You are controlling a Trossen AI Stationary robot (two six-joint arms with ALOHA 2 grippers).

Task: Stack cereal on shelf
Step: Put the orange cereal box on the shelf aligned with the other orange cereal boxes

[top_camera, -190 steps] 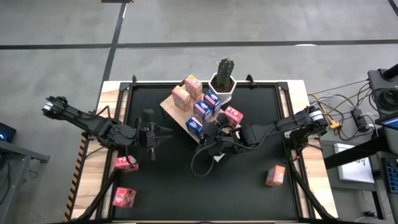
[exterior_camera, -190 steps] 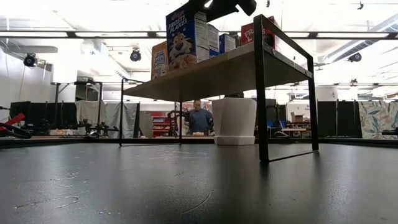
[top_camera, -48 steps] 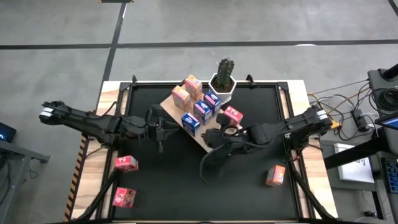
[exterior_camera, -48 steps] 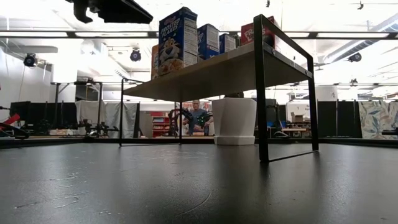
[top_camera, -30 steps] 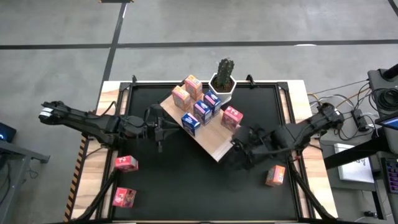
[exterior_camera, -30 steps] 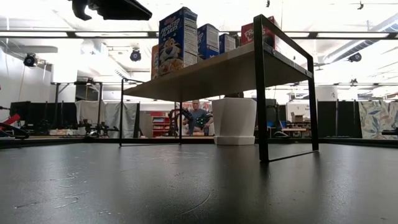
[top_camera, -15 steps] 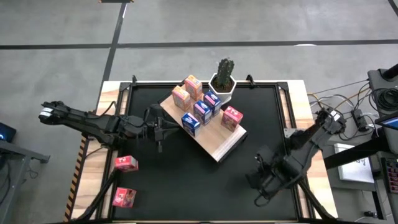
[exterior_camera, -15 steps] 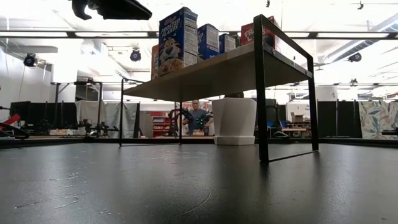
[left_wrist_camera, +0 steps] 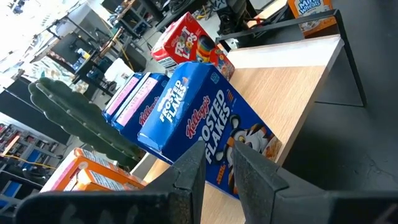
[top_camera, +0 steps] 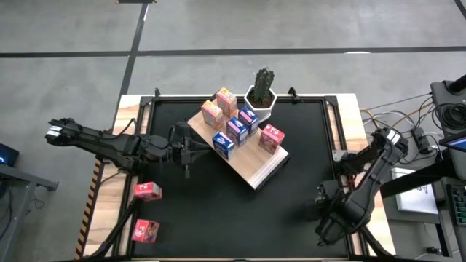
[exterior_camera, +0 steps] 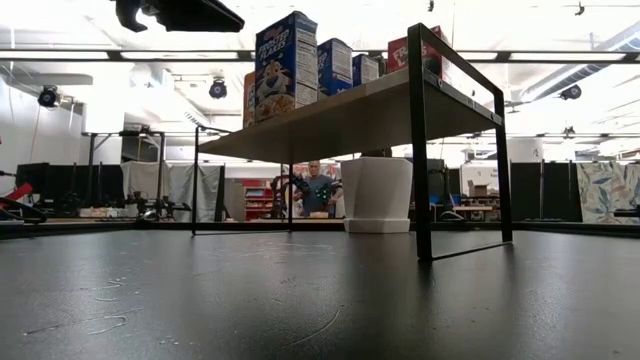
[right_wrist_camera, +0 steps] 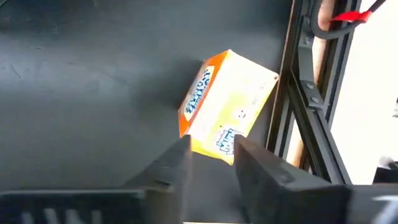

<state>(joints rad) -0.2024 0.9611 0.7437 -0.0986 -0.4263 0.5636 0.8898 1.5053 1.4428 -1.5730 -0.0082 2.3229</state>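
Six cereal boxes are counted on the shelf (top_camera: 251, 166) from the high view: two orange ones (top_camera: 218, 105) at the far end, a cluster of three blue boxes (top_camera: 234, 131) in the middle, and a red box (top_camera: 271, 137) toward the near right edge, all seen upright. So the stacking is judged well past halfway.

Three boxes are left off the shelf. Two pink boxes (top_camera: 148, 191) lie on the black surface at the left front of the tabletop (top_camera: 277, 218), one nearer the front than the other. An orange box (right_wrist_camera: 227, 103) is shown lying on its side on the black surface, close against the tabletop's frame rail.

That orange box is being lined up by the right hand (right_wrist_camera: 208, 158), positioned above it at the tabletop's front right corner; its fingers are seen parted with nothing between them, the box not yet gripped. In the high view the box itself is hidden under the right arm.

The left hand (left_wrist_camera: 217, 165) is held level beside the shelf's left edge, pointed at the Frosted Flakes box (left_wrist_camera: 205, 134); its fingers are slightly parted and nothing is gripped.

Next, a grasp on the orange box is expected.
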